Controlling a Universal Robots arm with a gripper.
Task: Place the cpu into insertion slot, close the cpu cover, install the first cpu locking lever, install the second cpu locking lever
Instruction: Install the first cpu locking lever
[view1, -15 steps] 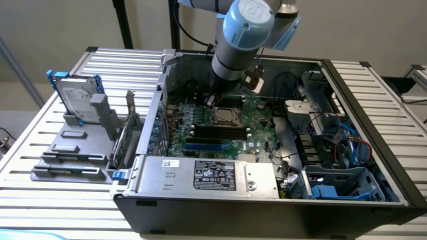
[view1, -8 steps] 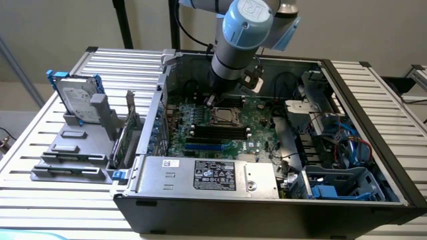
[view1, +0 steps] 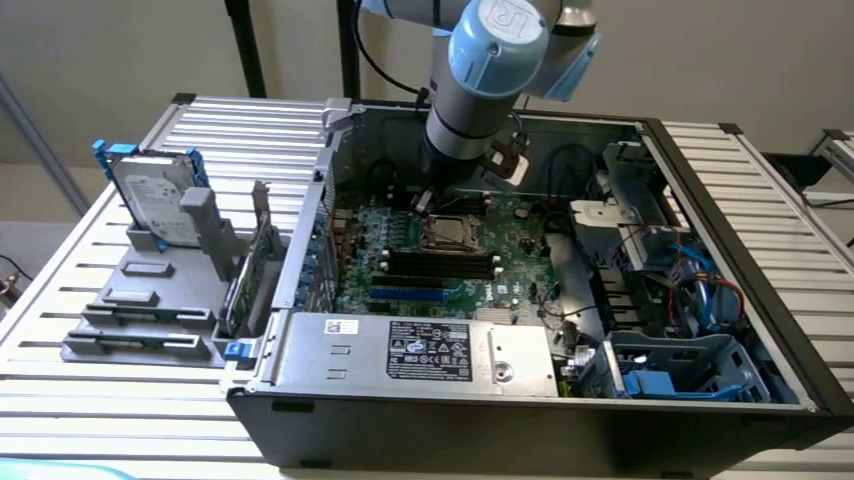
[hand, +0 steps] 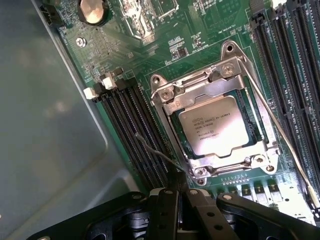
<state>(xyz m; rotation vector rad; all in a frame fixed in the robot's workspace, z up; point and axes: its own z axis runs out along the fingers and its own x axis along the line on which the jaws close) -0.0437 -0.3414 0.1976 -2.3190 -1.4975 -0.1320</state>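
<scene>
Silver metal is what shines most here: the cpu (hand: 216, 125) has a flat, smooth grey top with tiny print on it. It lies in the insertion slot (hand: 252, 131), a square black socket in the middle of the green board (hand: 150, 50), toward the far side of the open computer case (view1: 534, 420). The cpu cover (hand: 200, 90), a thin shiny frame with a square window, already lies flat over the chip.

The gripper (hand: 181, 192) is black and blocky, and its two fingers are pressed together with nothing between them. It hangs just beside one corner of the cover, close to a thin dark wire lever (hand: 160, 152) that sticks up there. A second, paler wire lever (hand: 280, 132) runs along the other side of the cover. That one is not hooked down.

What could go wrong, I think:
- The wire is thin, round and springy, so the closed fingers could slip off it and it could snap back up.
- A slip could bump the long black memory slots (hand: 135, 125) right beside it, or scratch the bumpy board.
- Pushing too hard or crooked could bend the lever or press the cover unevenly on the chip.
</scene>
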